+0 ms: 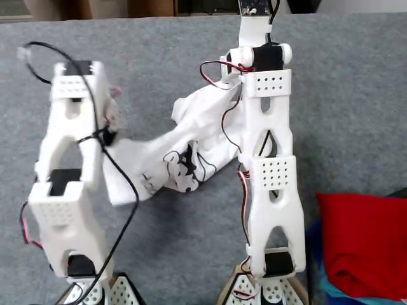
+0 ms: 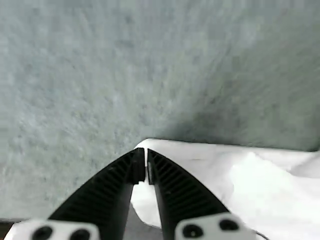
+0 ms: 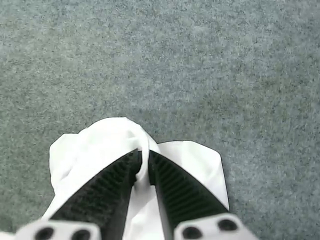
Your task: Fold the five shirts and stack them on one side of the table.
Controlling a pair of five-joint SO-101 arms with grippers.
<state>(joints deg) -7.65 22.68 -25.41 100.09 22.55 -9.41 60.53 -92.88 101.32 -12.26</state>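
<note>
Between side edges of surface (image 1: 356, 95), my left pincer (image 2: 145, 167), right pincer (image 3: 144, 162) each clenched on white shirt (image 1: 191, 143), likely to spread it for fold.

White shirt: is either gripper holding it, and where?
Both. The left gripper pinches an edge of the white shirt; the right gripper pinches a bunched fold.

Grey carpet-like table (image 1: 356, 95), brown strip (image 1: 108, 7) beyond far edge, perhaps wooden furniture
</note>
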